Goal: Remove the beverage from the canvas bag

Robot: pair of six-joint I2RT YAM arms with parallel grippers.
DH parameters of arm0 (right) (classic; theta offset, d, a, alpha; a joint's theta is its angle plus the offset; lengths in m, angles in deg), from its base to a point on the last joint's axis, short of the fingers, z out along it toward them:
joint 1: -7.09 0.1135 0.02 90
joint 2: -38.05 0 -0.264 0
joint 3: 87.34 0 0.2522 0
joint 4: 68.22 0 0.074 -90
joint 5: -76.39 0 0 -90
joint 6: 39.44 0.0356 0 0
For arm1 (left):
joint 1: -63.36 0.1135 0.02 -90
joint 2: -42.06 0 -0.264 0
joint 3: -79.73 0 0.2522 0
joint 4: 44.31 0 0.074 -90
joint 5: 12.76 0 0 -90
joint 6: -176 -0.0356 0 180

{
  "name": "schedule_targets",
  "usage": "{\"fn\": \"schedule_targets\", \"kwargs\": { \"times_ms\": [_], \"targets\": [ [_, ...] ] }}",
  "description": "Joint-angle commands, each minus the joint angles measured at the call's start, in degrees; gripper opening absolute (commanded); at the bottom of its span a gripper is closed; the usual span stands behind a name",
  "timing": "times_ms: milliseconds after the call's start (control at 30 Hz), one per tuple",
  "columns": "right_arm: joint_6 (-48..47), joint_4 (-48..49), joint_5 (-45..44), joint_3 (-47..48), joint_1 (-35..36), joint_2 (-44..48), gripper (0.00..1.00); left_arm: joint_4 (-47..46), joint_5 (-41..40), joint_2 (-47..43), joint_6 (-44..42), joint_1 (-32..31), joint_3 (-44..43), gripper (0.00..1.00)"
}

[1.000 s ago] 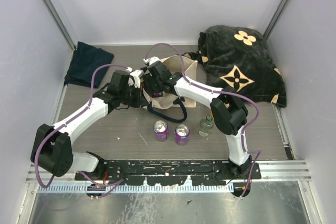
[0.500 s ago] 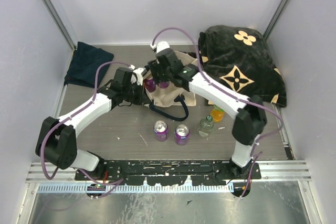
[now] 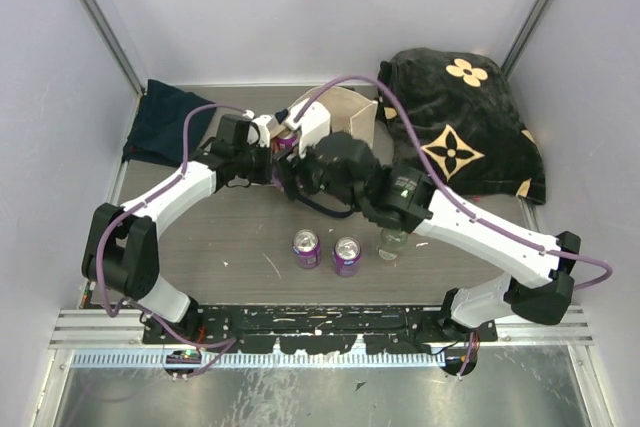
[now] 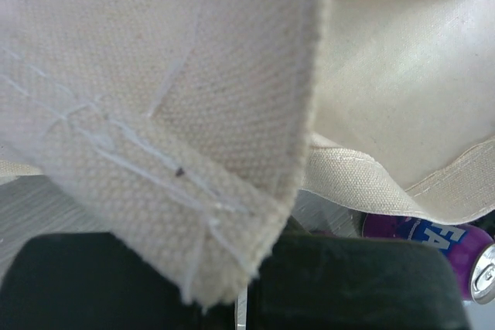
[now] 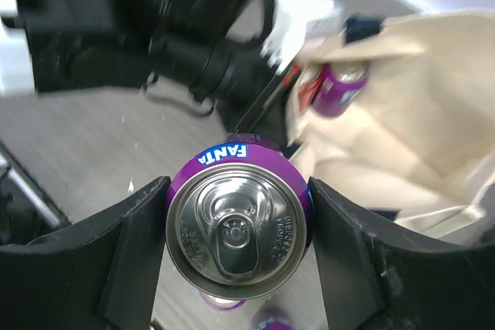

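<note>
The cream canvas bag stands at the back middle; its inside shows in the right wrist view. My right gripper is shut on a purple Fanta can, one finger on each side, held above the table just left of the bag. In the top view this gripper hides part of the can. A second purple can lies in the bag's mouth. My left gripper is shut on the bag's rim fold.
Two purple cans and a clear bottle stand on the table in front. A black bag with tan flowers lies at the back right. A dark navy cloth lies at the back left.
My right gripper has come up out of the bag with the purple can and swung forward to the bag's left front. The left gripper has kept its hold on the rim.
</note>
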Motion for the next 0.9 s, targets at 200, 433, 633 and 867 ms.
{"fn": "schedule_targets", "kwargs": {
  "times_ms": [200,433,633,867],
  "targets": [
    [2.6,12.8,6.4,-10.4,2.0,-3.2,0.01,1.8,4.0,3.0,2.6,4.8,-1.7,0.01],
    [0.7,17.5,10.4,-11.3,2.0,-8.9,0.00,2.3,5.0,2.5,3.0,4.8,-1.5,0.01],
    [1.5,18.0,10.0,-13.9,1.1,-13.6,0.01,0.9,6.1,2.4,4.3,4.8,-0.1,0.01],
    [3.9,22.5,12.9,-19.7,-0.2,-16.4,0.01,0.3,6.3,2.1,4.7,4.8,0.8,0.01]
  ]
}}
